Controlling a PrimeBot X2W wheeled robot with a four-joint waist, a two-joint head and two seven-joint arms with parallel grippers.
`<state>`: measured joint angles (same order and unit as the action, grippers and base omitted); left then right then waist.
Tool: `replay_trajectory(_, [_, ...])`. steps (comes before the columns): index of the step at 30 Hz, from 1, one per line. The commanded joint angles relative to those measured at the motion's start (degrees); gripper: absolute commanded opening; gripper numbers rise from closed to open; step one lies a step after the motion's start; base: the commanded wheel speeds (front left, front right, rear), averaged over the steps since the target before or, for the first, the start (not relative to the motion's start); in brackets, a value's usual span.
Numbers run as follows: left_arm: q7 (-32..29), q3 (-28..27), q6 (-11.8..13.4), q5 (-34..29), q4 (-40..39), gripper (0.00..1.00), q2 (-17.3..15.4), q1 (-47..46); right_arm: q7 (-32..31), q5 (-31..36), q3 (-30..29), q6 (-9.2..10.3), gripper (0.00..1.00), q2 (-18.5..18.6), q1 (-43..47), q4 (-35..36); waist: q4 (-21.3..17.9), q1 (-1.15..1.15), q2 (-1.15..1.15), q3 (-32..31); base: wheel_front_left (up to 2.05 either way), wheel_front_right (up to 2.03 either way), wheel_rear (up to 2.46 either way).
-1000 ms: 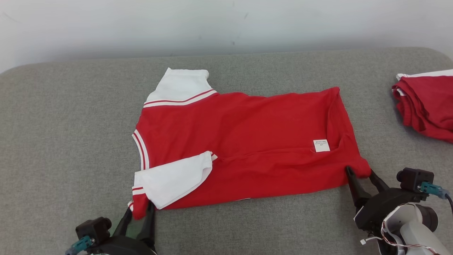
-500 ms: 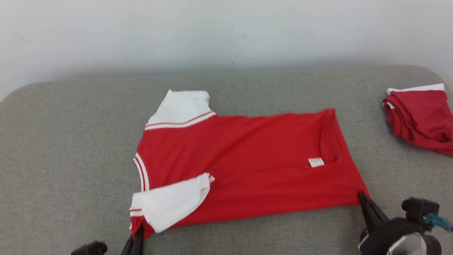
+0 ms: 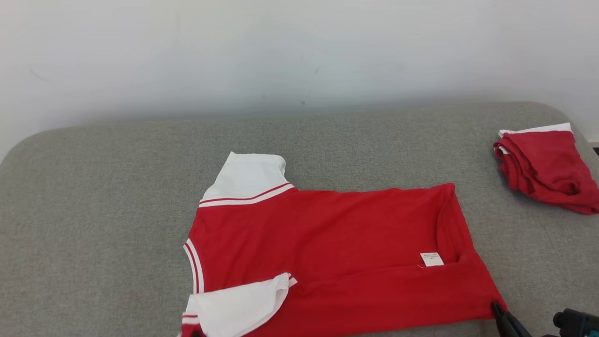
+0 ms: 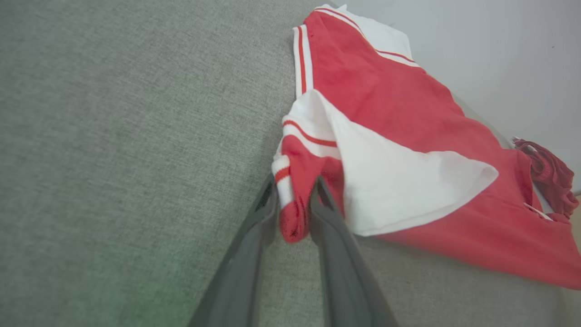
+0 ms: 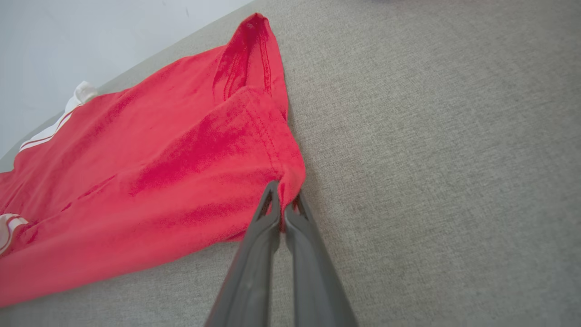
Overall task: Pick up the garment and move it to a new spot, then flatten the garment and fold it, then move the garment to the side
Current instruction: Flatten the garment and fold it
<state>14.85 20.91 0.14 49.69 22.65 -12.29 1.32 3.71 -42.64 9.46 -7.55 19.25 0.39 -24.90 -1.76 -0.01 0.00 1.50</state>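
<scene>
Head view crops the garment point(image 3: 327, 252) below; left jaws and right jaws each clamp a corner.

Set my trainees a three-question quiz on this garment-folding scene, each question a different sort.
1. True or false: the right gripper is shut on a corner of the red garment.
2. What lies at the far right of the grey surface? A) a folded red pile B) a blue towel C) a box
3. Fill in: the left gripper pinches the corner beside the folded-over ___ sleeve.
Key: 1 true; 2 A; 3 white.
</scene>
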Motion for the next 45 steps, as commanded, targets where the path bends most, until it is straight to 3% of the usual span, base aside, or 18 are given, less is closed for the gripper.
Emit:
replay_trajectory(1, [0.1, 0.1, 0.3, -0.5, -0.1, 1.00, -0.2, 0.8, 0.1, 0.4, -0.4, 0.16, 1.00, -0.1, 0.6, 0.2, 0.0, 0.01, 0.00, -0.1, 0.00, 0.00, 0.00])
replay_trajectory(8, [0.3, -0.2, 0.7, -3.4, -1.0, 1.00, -0.6, 1.0, 1.7, 5.3, -3.7, 0.16, 1.00, -2.7, 1.6, 3.1, 0.2, 0.01, 0.00, -1.1, 0.00, 0.00, 0.00])
replay_trajectory(16, [0.3, -10.1, 1.0, -13.6, -10.0, 1.00, 0.6, 2.2, 7.3, 11.7, -6.4, 0.16, 1.00, -4.3, 1.2, 9.0, 0.3, 0.01, 0.00, -1.9, 0.00, 0.00, 0.00])
replay_trajectory(23, [0.4, -17.2, -1.0, -24.5, -16.8, 1.00, 2.8, 2.8, 10.4, 18.2, -7.2, 0.16, 1.00, -5.7, 0.4, 14.0, -0.2, 0.01, 0.00, -2.3, 0.00, 0.00, 0.00])
replay_trajectory(30, [0.4, -21.4, -3.1, -31.2, -19.7, 1.00, 5.0, 3.6, 11.3, 21.9, -7.0, 0.16, 1.00, -7.3, 1.1, 16.7, -0.7, 0.01, 0.00, -2.5, 0.00, 0.00, 0.00])
replay_trajectory(45, [0.4, -24.5, -6.1, -36.5, -20.2, 1.00, 8.6, 5.7, 11.5, 23.7, -8.1, 0.16, 1.00, -9.6, 3.1, 17.2, -0.4, 0.01, 0.00, -2.0, 0.00, 0.00, 0.00])
